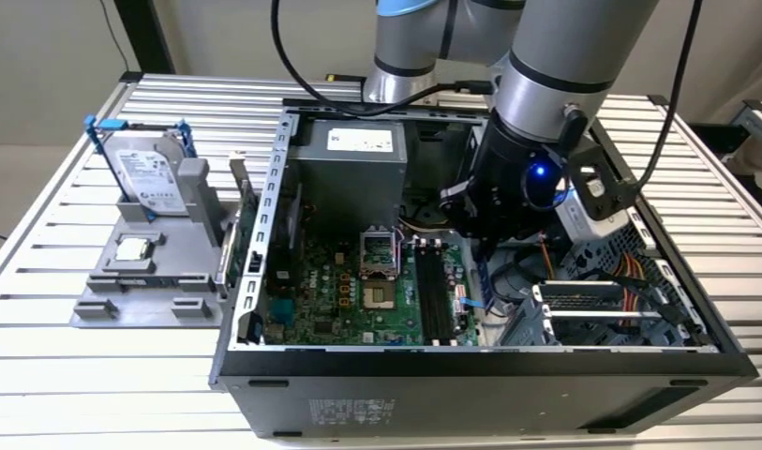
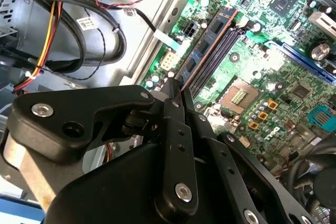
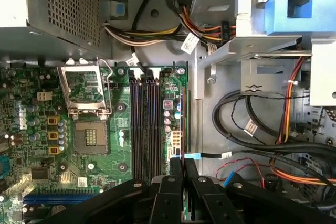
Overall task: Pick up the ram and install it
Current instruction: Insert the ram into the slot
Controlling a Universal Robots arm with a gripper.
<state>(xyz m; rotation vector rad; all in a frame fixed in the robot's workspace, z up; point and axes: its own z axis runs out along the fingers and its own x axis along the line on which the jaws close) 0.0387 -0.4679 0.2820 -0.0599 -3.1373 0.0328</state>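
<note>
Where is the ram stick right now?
In the second wrist view the ram is pinched in the gripper, inside the computer case, running alongside the motherboard's black memory slots.

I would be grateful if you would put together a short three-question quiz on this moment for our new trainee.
1. True or false: the gripper is shut on the ram.
2. Multiple choice: the ram is held over A) a laptop keyboard; B) the motherboard, running lengthwise along its black slots; C) a printer tray.
3. Short answer: what stands upright on the grey holder outside the case, at the exterior view's left?

Key: 1 true. 2 B. 3 the hard drive.
</note>
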